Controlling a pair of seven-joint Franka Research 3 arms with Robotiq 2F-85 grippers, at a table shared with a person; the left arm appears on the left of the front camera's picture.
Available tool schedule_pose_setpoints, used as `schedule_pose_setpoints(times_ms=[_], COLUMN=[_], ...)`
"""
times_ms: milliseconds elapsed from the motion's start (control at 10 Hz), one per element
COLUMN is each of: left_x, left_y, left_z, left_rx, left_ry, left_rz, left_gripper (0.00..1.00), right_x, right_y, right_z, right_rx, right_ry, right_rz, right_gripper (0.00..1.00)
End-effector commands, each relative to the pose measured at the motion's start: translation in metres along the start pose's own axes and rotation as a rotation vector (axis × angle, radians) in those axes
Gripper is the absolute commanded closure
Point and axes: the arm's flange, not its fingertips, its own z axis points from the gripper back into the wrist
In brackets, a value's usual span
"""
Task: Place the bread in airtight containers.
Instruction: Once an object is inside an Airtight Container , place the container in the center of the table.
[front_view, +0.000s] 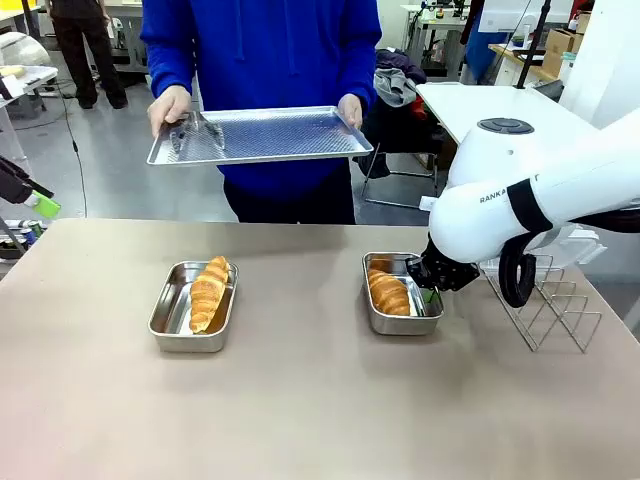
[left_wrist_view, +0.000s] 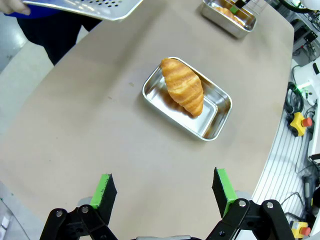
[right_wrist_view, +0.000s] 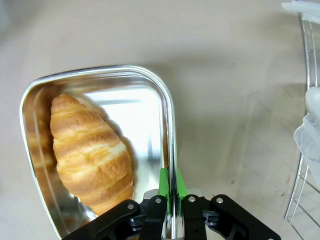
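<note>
Tabletop (front_view: 320, 410) holds two tubs and two croissants: left croissant (front_view: 209, 291) in left tub (front_view: 171, 312), right croissant (front_view: 388, 293) in right tub (front_view: 400, 329). Right claw (right_wrist_view: 170, 186) pinches the right tub's right wall; left claw (left_wrist_view: 163, 184) gapes, empty.

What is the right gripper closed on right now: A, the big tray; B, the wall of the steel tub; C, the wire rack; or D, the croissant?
B: the right gripper pinches the side wall of the steel tub, while the croissant lies loose inside.
</note>
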Motion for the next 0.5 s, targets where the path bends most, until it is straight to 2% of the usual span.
schedule_pose_setpoints(times_ms=[0,100,200,300,400], left_x=[0.0010,0.0010,0.0010,0.0010,0.0010], left_y=[-0.0010,-0.0010,-0.0010,-0.0010,-0.0010], left_z=[0.0021,0.0021,0.0021,0.0021,0.0021], left_rx=[-0.002,-0.002,-0.002,-0.002,-0.002], left_ry=[0.016,0.016,0.016,0.016,0.016], left_rz=[0.007,0.007,0.007,0.007,0.007], left_gripper=[0.00,0.00,0.00,0.00,0.00], right_x=[0.0006,0.0005,0.0016,0.0018,0.0016], right_y=[0.0039,0.0029,0.0022,0.0020,0.0013], right_z=[0.0006,0.0016,0.0030,0.0035,0.0063], right_rx=[-0.029,-0.041,-0.048,-0.052,-0.055], right_ry=[-0.030,-0.041,-0.038,-0.033,-0.026], right_rz=[-0.028,-0.034,-0.032,-0.033,-0.030], right_gripper=[0.96,0.96,0.38,0.38,0.00])
